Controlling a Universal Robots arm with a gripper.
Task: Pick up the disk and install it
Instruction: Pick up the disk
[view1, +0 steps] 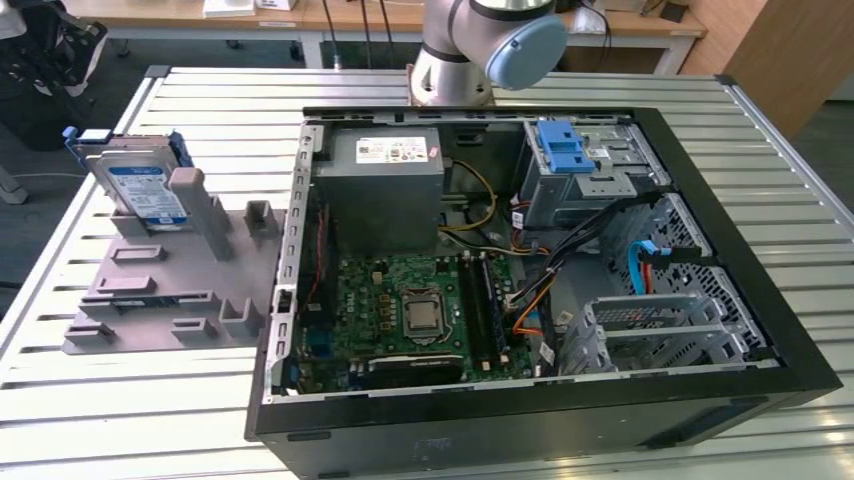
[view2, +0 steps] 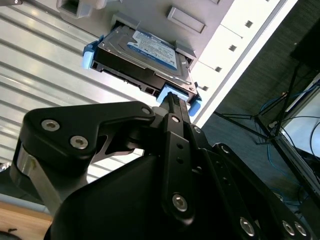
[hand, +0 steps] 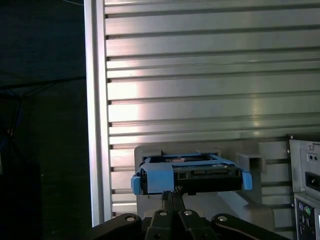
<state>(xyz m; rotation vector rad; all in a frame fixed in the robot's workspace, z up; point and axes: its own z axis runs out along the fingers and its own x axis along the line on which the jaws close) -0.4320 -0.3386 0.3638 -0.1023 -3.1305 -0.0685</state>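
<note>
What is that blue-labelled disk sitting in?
The disk leans in a slot of the grey holder on the slatted table; the slot walls cover its lower edge.

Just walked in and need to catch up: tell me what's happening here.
A robot arm is at the pick-up stage. The disk stands in its grey holder on the slatted table, beside the open computer case. In the second wrist view the gripper, shut, points toward the disk without holding it.

Posts of the grey plastic fixture (view1: 174, 290) hem the blue-railed silver disk (view1: 144, 190); its top seems open, with slatted metal bench (view1: 134, 420) free alongside.
</note>
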